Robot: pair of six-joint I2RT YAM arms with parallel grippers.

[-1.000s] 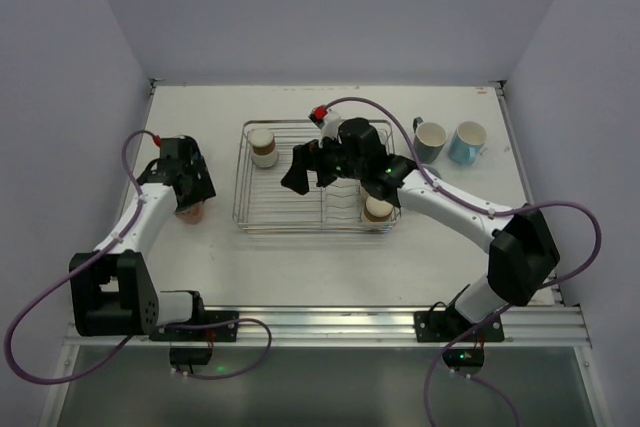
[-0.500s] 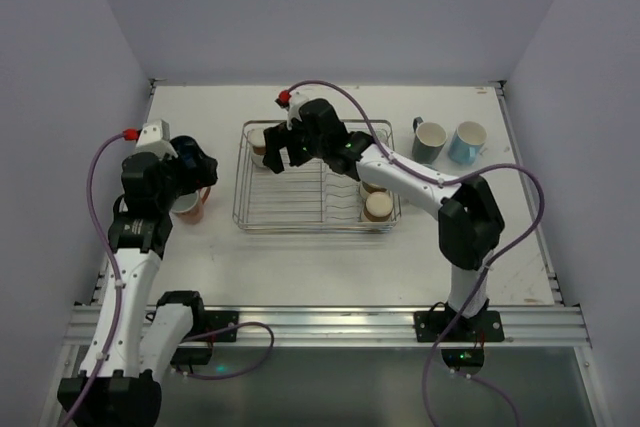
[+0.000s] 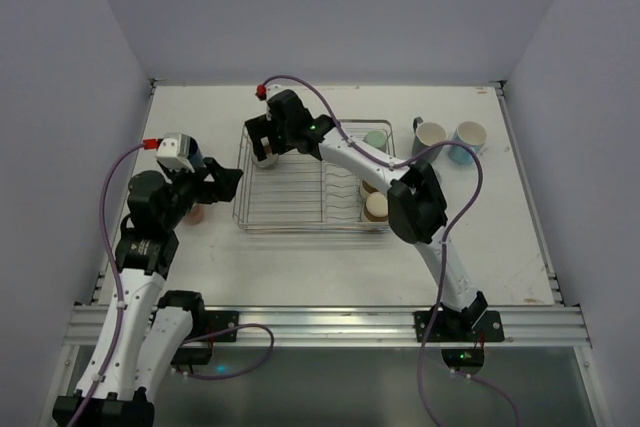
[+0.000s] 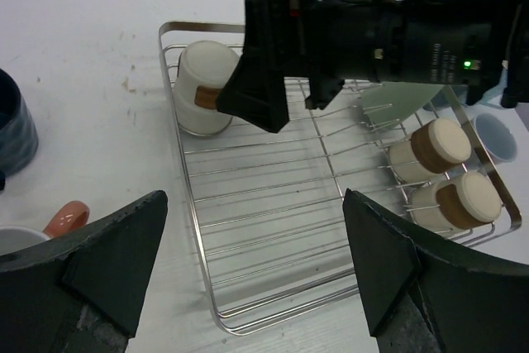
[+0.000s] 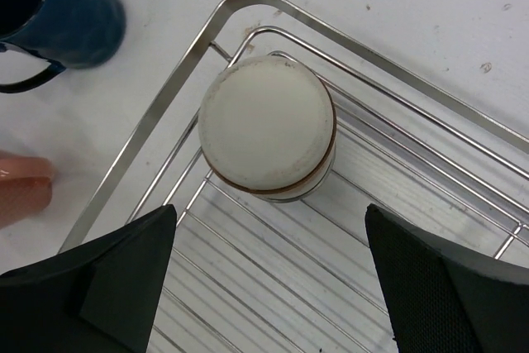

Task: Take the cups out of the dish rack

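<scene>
The right end effector [image 5: 270,229] is spread wide and holds nothing. Its two fingers stand on either side of an upturned cream cup with a brown band [image 5: 267,134], which sits directly below it, base up. The fingers do not touch that cup. The cup stands in the corner of the dish rack [image 4: 273,163] under this end effector, close against the rim wires. Just outside that corner, on the desk [image 3: 300,257], stands a navy cup [image 5: 66,6]. Further along the same side is a salmon cup [image 5: 21,188], blurred at the frame edge.

The left end effector [image 4: 254,200] is likewise wide open and empty. It is raised above the desk just outside the rack's left side and points across the basket. The salmon cup sits just below and beside it, the navy cup a little further off. Ahead of it, at the rack's opposite end, two cream-and-brown cups [image 4: 430,150] lie side by side among the prongs, with a mint cup [image 3: 375,137] beyond them. Past the rack, on the desk, a grey-blue mug [image 3: 430,139] and a light blue mug [image 3: 468,140] stand near each other.
</scene>
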